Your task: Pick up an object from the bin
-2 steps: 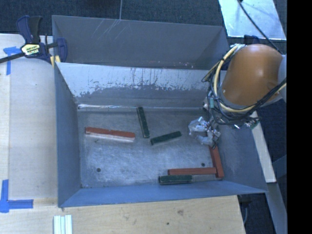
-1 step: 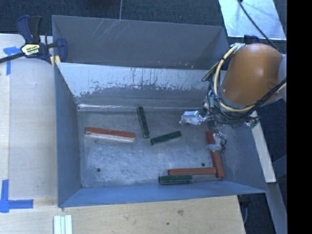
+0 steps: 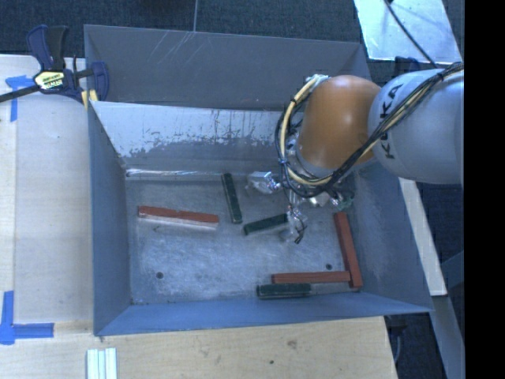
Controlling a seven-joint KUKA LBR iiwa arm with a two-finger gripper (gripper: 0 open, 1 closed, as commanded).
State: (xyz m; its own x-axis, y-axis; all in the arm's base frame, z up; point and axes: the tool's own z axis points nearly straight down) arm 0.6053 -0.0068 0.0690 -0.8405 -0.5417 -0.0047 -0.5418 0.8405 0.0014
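Six slim bars lie in the bin (image 3: 109,212) | gripper (image 3: 297,229) low at centre-right, whether apart or together cannot be told | nearest: dark green bar (image 3: 264,225) just to its left, long axis near left-right, right end beside gripper

Robotics lab setup. Industrial arm (image 3: 418,125) with cabled orange wrist cover (image 3: 335,125) at right, over a grey metal bin (image 3: 229,65). Dark carpet (image 3: 260,2) along the top.
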